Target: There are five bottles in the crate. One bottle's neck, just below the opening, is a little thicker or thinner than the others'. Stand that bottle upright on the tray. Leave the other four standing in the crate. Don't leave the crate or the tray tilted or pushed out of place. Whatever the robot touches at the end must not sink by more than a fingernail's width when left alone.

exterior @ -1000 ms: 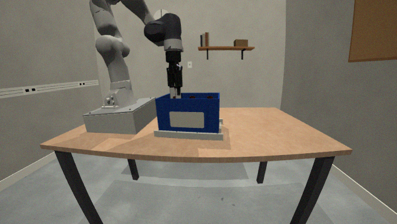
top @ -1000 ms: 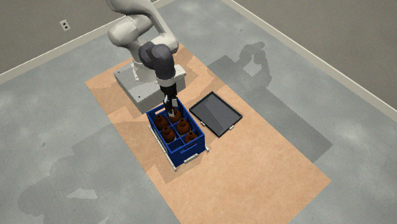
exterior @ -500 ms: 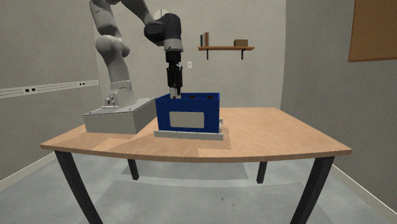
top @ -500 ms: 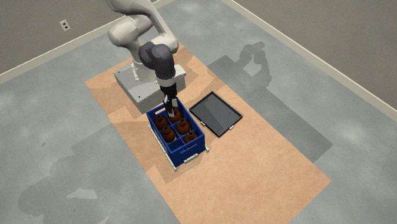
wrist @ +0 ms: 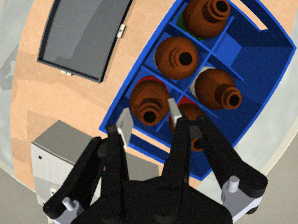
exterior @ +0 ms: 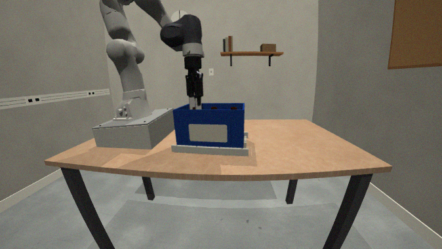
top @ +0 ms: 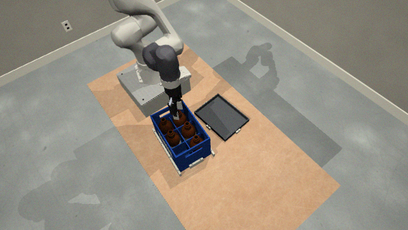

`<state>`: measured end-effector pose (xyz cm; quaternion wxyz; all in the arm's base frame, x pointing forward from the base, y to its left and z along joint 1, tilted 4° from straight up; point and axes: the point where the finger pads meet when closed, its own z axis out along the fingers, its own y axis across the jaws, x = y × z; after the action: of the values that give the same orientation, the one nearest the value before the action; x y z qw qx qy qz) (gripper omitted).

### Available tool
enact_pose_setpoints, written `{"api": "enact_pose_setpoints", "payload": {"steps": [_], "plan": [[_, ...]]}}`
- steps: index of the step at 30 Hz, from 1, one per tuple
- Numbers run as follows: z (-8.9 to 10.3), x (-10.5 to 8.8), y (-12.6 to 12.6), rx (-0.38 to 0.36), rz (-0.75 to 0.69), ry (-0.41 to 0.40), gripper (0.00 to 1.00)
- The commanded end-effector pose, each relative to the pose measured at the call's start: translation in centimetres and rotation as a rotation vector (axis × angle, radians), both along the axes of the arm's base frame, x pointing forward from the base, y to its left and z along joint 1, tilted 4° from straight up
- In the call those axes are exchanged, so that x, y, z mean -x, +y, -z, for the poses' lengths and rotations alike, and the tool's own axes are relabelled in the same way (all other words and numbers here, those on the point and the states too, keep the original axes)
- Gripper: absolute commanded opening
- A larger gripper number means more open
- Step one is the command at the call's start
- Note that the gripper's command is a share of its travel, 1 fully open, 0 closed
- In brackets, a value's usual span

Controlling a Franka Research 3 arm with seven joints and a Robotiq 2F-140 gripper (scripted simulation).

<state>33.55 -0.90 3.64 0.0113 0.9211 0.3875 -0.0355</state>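
Surface: a tan tabletop on four dark legs, above a mottled blue-grey floor.
Room: grey walls; a wooden shelf carries upright books and a brown box.
Hidden: the tray is out of sight behind the crate in the exterior view, where bottle tops barely show over the rim; a finger covers part of one bottle in the wrist view.
Hard to make out: which neck differs in thickness.
Crate: one, blue, upright, six compartments.
Bottles: five, brown, all standing in the crate, one to a compartment.
Tray: one, dark, flat beside the crate, bearing no bottle.
Gripper: one, released, its two fingers parted either side of a corner bottle's neck; whether either touches it cannot be told.

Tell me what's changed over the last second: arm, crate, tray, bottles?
Nothing visibly changed. The gripper has neither taken hold of nor let go of anything. The crate, its five bottles and the tray stayed put.
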Motion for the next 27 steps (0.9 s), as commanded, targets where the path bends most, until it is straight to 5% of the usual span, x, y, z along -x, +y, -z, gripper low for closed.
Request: {"api": "enact_pose_setpoints", "payload": {"steps": [1,27], "plan": [[-0.3,0.1,-0.1,0.0,-0.002,0.002,0.44],[-6.5,-0.3,0.2,0.0,-0.002,0.002,0.44]]}}
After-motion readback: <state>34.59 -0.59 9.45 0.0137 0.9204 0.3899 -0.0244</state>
